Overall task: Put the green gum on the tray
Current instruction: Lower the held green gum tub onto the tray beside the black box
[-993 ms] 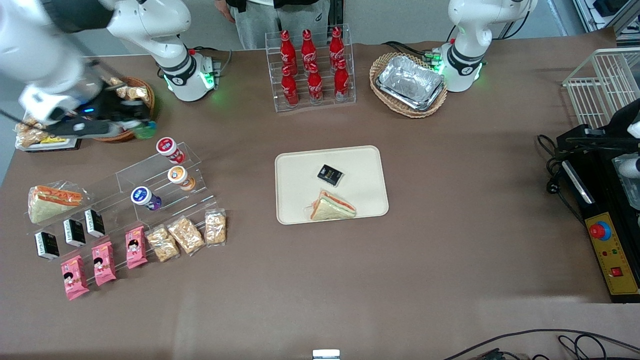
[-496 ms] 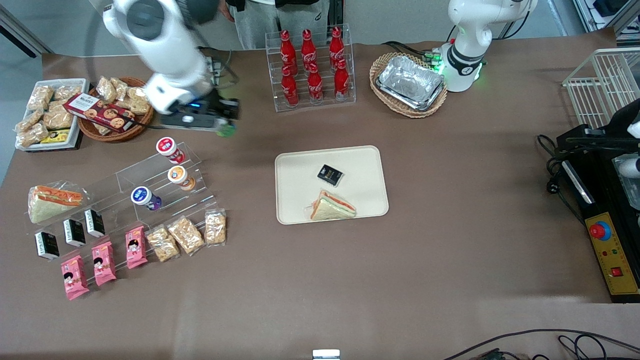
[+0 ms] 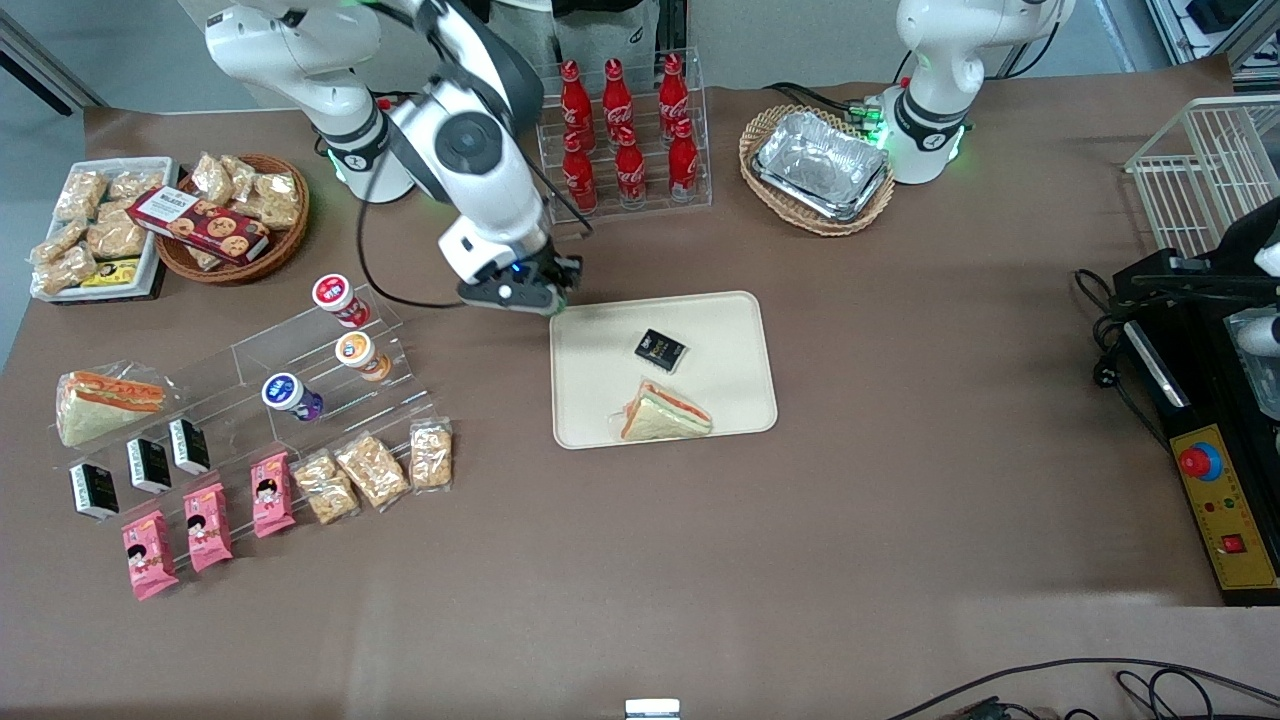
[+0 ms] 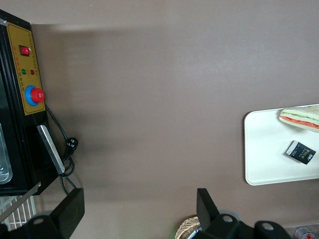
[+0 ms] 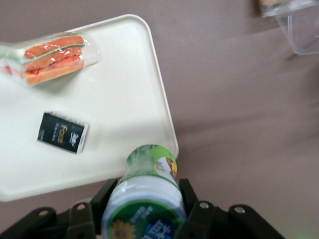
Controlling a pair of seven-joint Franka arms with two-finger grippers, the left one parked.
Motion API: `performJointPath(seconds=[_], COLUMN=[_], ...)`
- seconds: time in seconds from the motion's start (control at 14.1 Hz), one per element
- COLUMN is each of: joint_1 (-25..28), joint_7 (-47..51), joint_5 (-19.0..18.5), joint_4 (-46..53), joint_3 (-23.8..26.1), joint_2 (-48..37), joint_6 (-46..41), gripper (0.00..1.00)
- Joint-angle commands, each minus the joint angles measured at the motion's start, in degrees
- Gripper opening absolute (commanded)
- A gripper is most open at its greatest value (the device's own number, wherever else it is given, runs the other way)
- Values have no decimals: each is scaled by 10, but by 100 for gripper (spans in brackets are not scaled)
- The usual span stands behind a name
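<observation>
1. And here comes the end effector (image 3: 548, 298), swinging in fast! A second ago it was out over the snack baskets at the working arm's end of the desk (image 3: 900, 450); half a second ago it was halfway across; now it hangs right at the corner of the tray (image 3: 735, 330) nearest the cola rack.
2. The green gum (image 5: 148, 186) has made the whole trip with it. In the right wrist view the fingers (image 5: 197, 209) press on both sides of the canister's body, lid toward the camera, so the grip looks firm.
3. What that means: the carry looks nearly finished. By my reading, only a short move inward over the tray, a descent and a release remain.
4. The drop zone looks friendly. The tray is flat, cream-coloured, smooth and matte, with rounded corners and a low rim, and there is bare surface near that corner.
5. Two things already sit on it: a small black packet (image 3: 660, 349) with pale lettering, flat and boxy, and a wedge-shaped sandwich (image 3: 664, 413) in crinkly clear wrap, nearer the front camera.
6. The canister itself is a glossy cylinder, with a green printed label and a white lid ringed green. Set on its side it could roll, so the low rim may matter.
</observation>
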Motion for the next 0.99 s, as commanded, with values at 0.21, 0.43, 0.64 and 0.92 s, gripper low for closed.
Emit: performJointPath(seconds=[0.21, 0.43, 0.64, 0.92], joint_1=[24, 26, 28, 26], joint_7=[157, 164, 176, 185], joint_5=[-166, -167, -169, -168], joint_4=[15, 16, 16, 20], joint_3=[3, 3, 2, 1], joint_2=[162, 204, 210, 222], joint_6=[120, 169, 179, 181], gripper=[13, 13, 16, 97])
